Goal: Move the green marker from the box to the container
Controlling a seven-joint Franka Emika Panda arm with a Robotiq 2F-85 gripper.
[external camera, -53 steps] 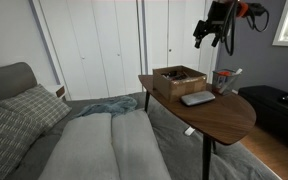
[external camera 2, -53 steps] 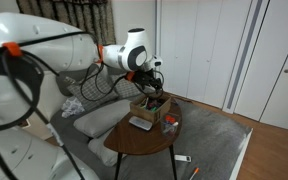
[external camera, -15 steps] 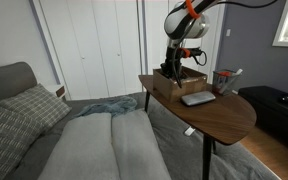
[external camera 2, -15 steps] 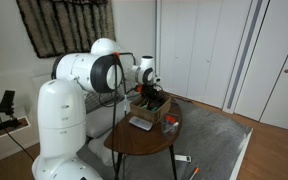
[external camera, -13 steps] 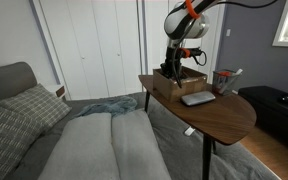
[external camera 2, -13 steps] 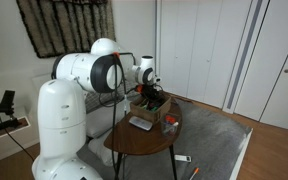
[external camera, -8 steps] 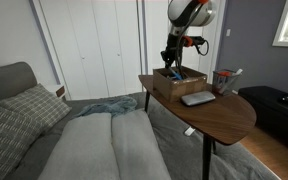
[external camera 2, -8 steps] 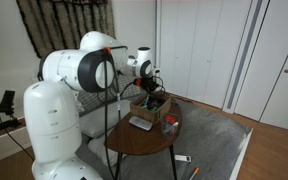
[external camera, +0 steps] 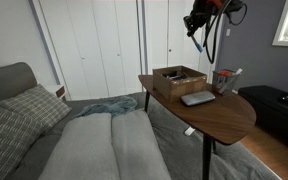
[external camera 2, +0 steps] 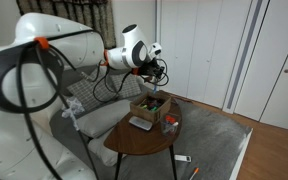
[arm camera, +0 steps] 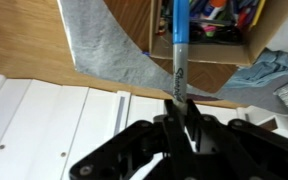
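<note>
My gripper (external camera: 198,30) hangs high above the table, well over the open cardboard box (external camera: 179,78). In the wrist view the gripper (arm camera: 181,108) is shut on a slim blue marker (arm camera: 180,50), which sticks straight out from between the fingers toward the box (arm camera: 219,55) below. That box holds several more coloured markers. The container (external camera: 224,78), a small clear cup with pens in it, stands on the table just past the box. In an exterior view the gripper (external camera 2: 161,68) is above the box (external camera 2: 151,105), with the container (external camera 2: 170,124) nearer the table's front edge.
A flat grey pad (external camera: 197,98) lies on the round wooden table (external camera: 224,118) beside the box. A grey bed with pillows (external camera: 94,145) fills the space beside the table. White closet doors (external camera: 94,45) stand behind.
The gripper has lifted out of the box and risen high above the table, carrying the marker up with it.
</note>
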